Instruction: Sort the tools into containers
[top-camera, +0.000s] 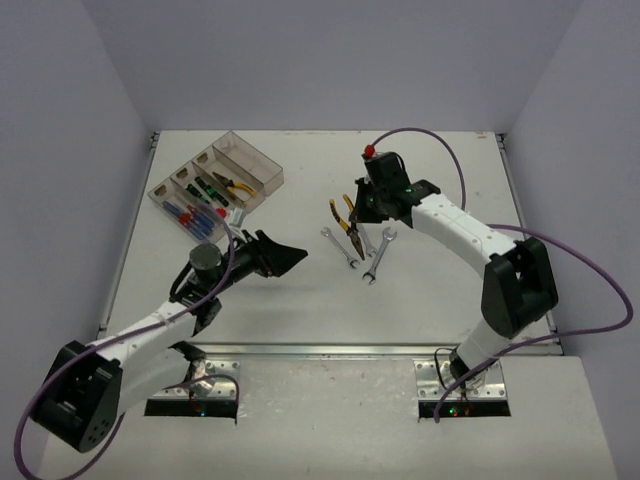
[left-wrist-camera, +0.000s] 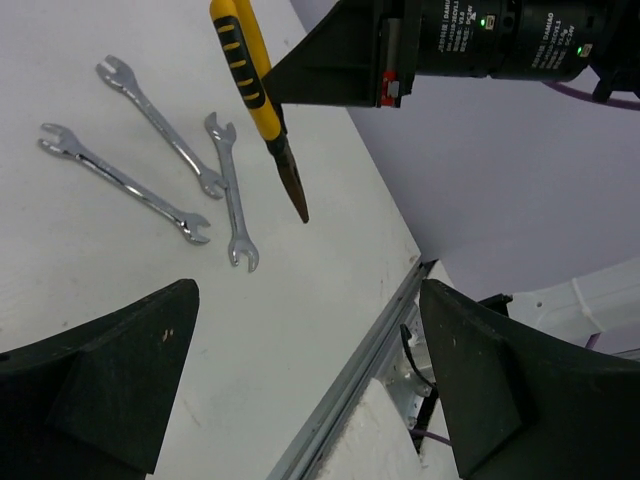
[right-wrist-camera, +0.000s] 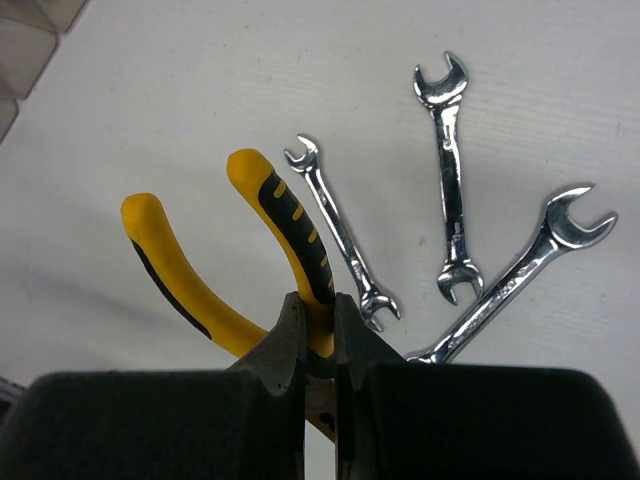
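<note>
The right gripper (right-wrist-camera: 320, 312), at the bottom centre of its own wrist view, has its jaws pressed nearly together on one yellow-and-black handle of the pliers (right-wrist-camera: 182, 268). Pinching a single handle, not both, lets the other swing out to the left, so the tool hangs splayed. In the left wrist view its rusty nose points down toward the table (top-camera: 440, 290); it seems to hang clear of the surface, though the angle leaves that unsure. The pliers sit right of centre in the top view, just beside the three silver wrenches (right-wrist-camera: 447, 180), which lie flat and fanned on the table, two of them touching at their lower ends. The containers (top-camera: 262, 160) stand at the upper left, well apart from this cluster, so the held tool has about a third of the table's width to cross. The left gripper (left-wrist-camera: 307, 300) is spread wide with nothing between its fingers, aimed at the held pliers, probably ready to take them.
</note>
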